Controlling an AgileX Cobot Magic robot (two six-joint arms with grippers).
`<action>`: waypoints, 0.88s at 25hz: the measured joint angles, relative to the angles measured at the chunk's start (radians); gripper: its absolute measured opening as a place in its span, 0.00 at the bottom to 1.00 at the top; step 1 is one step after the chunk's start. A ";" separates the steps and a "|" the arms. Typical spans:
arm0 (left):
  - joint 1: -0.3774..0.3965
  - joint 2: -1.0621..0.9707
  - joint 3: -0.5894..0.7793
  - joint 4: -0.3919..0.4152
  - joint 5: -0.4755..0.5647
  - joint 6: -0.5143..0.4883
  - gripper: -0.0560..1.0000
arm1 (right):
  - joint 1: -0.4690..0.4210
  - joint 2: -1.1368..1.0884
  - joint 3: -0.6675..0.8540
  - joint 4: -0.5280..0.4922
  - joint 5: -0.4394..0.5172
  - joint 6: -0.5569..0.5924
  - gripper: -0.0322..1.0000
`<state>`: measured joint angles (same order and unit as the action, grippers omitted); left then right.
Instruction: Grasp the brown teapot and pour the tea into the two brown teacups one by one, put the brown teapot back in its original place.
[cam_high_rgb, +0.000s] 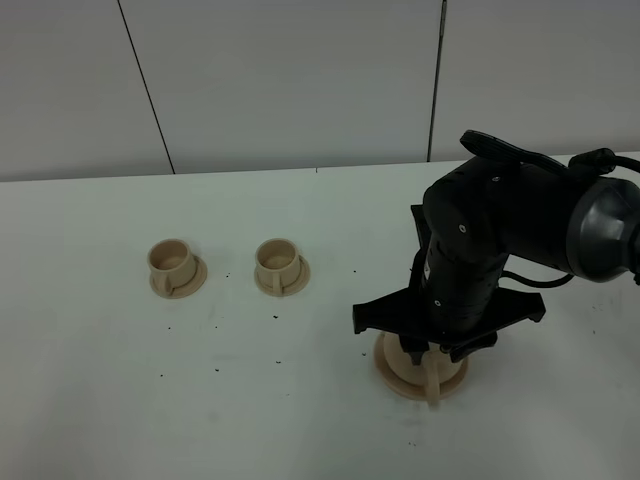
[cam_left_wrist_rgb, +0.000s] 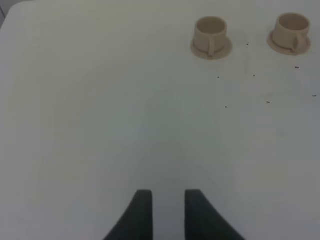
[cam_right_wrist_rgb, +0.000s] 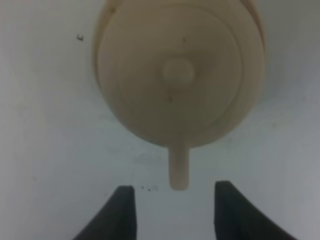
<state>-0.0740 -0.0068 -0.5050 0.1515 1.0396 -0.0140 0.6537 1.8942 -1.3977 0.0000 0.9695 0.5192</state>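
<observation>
The brown teapot (cam_right_wrist_rgb: 178, 71) sits on its flat round saucer (cam_high_rgb: 392, 378) at the front right of the table. In the exterior high view my right arm hides most of it; its loop handle (cam_high_rgb: 434, 386), the lower part of its body and the saucer still show. My right gripper (cam_right_wrist_rgb: 174, 187) is open just above it, and the handle (cam_right_wrist_rgb: 179, 167) points into the gap between the fingers without touching either. The two brown teacups (cam_high_rgb: 175, 265) (cam_high_rgb: 279, 264) stand on their small saucers to the left, and also show in the left wrist view (cam_left_wrist_rgb: 210, 35) (cam_left_wrist_rgb: 291, 31). My left gripper (cam_left_wrist_rgb: 164, 197) is empty, with its jaws close together, well short of the cups.
The white table (cam_high_rgb: 250, 400) carries several small dark specks (cam_high_rgb: 275, 318) between the cups and the teapot. A grey panelled wall (cam_high_rgb: 300, 80) runs behind the table's far edge.
</observation>
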 joint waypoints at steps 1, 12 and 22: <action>0.000 0.000 0.000 0.000 0.000 0.000 0.27 | 0.000 0.000 0.000 0.000 -0.002 -0.003 0.37; 0.000 0.000 0.000 0.000 0.000 -0.001 0.27 | 0.000 -0.013 0.074 0.025 -0.056 -0.043 0.38; 0.000 0.000 0.000 0.000 0.000 -0.001 0.27 | 0.000 -0.051 0.085 -0.035 -0.058 -0.069 0.38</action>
<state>-0.0740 -0.0068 -0.5050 0.1515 1.0393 -0.0149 0.6541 1.8430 -1.3130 -0.0348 0.9112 0.4498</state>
